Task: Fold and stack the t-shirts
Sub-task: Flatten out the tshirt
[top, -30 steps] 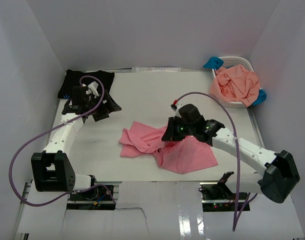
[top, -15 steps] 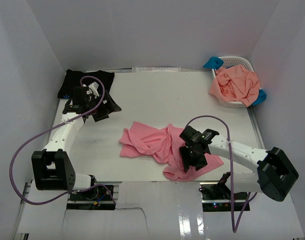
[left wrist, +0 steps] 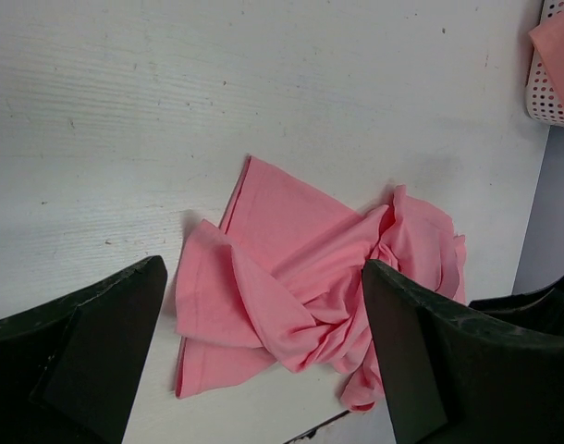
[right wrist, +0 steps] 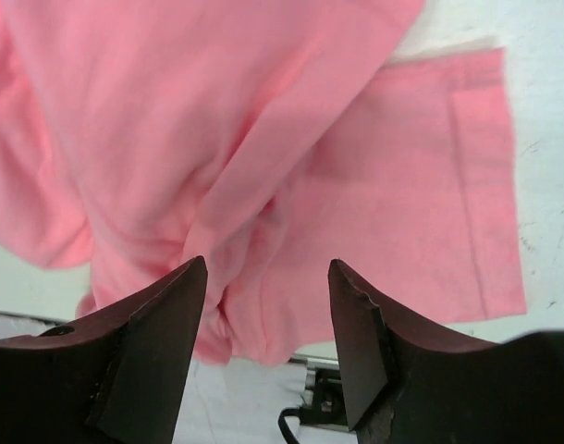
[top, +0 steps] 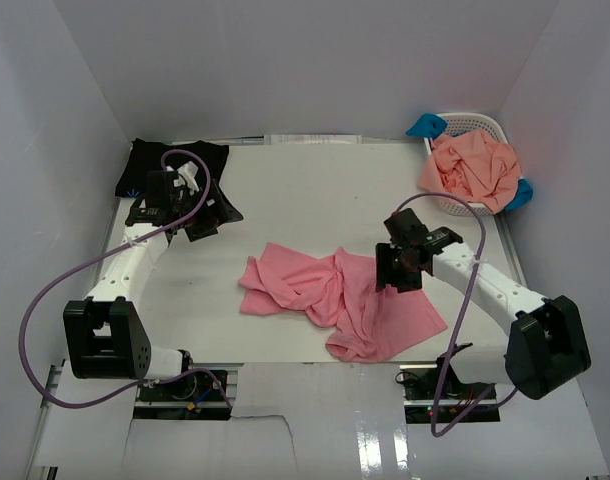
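- The rose-pink t-shirt [top: 335, 305] lay crumpled on the near middle of the white table [top: 315, 190]. It was bunched into twisted folds at its centre, with a flatter panel spread toward the near right.
- The right gripper [top: 393, 272] hung over the right-hand part of that shirt. In the right wrist view its two fingers [right wrist: 162, 342] stood apart with nothing between them, and pink cloth filled the space below. Whether the tips touched the cloth could not be told.
- The left gripper [top: 213, 215] sat over the far-left part of the table, well apart from the pink shirt. Its jaws were spread wide and empty in the left wrist view, which looked across bare table at the pink heap.
- The black t-shirt [top: 150, 160] lay in the far-left corner, just beyond the left gripper, with a tiny blue mark at its near edge.
- The white lattice basket [top: 480, 122] stood at the far-right corner. The salmon-orange t-shirt [top: 475, 170] was heaped in it and spilled over the near rim.
- Bits of the bright blue t-shirt [top: 422, 126] showed at the basket's far-left and right sides.
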Motion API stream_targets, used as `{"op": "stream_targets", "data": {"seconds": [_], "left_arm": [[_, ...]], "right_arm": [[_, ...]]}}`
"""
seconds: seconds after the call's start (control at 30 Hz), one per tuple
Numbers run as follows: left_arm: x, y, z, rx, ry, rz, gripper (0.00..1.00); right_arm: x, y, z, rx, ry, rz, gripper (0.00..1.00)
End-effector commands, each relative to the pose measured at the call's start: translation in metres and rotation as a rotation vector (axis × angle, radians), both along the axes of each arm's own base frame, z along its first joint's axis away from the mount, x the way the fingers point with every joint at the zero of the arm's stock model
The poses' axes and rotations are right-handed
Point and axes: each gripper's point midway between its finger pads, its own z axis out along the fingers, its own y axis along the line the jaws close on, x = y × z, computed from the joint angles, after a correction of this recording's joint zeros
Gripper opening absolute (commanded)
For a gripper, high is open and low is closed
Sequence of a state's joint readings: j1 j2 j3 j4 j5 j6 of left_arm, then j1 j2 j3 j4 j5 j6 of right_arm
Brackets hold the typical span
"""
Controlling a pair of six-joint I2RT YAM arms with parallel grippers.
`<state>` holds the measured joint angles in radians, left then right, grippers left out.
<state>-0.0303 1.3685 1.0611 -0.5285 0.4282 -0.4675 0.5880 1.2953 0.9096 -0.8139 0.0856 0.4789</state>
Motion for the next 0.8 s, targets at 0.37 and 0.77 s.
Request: {"op": "stream_targets", "data": {"seconds": [0.37, 0.77], "left_arm": [[0.002, -0.002, 0.009, 0.011, -0.025, -0.015, 0.98], [0.001, -0.001, 0.008, 0.017, -0.026, -0.013, 0.98]], "right_arm": [[0.055, 0.001, -0.006, 0.550, -0.008, -0.301, 0.48], [0.080, -0.019, -0.016, 0.572, -0.040, -0.406, 0.47]]}}
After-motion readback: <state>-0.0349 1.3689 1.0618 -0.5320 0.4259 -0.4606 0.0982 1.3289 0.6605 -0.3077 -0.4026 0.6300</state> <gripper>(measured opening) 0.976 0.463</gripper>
